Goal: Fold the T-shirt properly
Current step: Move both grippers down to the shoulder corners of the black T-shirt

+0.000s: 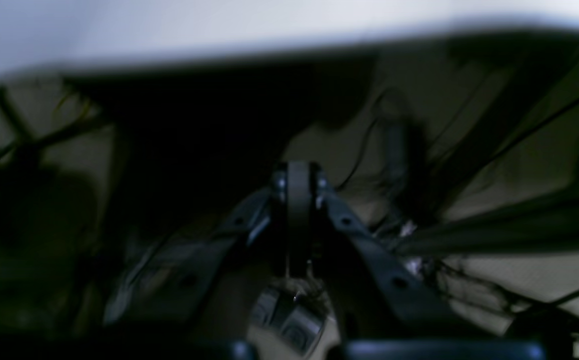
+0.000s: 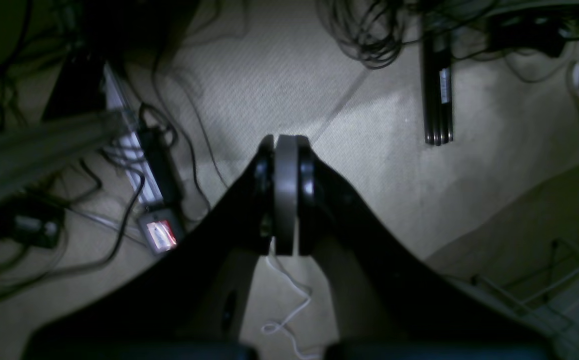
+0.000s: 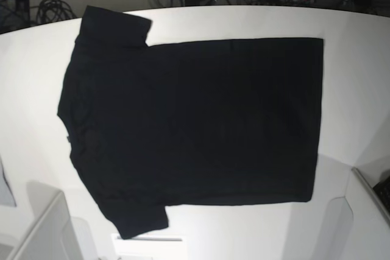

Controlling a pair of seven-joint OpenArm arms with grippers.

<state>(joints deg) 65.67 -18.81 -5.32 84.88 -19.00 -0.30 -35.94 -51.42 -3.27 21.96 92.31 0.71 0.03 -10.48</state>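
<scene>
Cloth like this will be soft and light, so I expect the T-shirt (image 3: 195, 126) to sag and drag when one corner is lifted, and a fold will keep its line only if I lift two points together. It lies spread flat on the white table (image 3: 347, 35), plain black side up, with the collar end toward the left of the base view and the straight hem toward the right; both short sleeves stick out, one at the top left and one at the bottom left. I would take hold at the hem corners or at the shoulder seams, pinching only the upper layer near the edge. The left gripper (image 1: 298, 220) has its jaws pressed together on nothing, and the right gripper (image 2: 286, 195) is the same, closed and empty. Both wrist views look down at the carpet (image 2: 379, 145) with cables (image 2: 359, 30), not at the shirt, so I judge the arms are off the table, and both are moving. The left wrist picture is dark and blurred, and I cannot read much there. No print shows on the shirt, and the collar is hard to make out against the black.
</scene>
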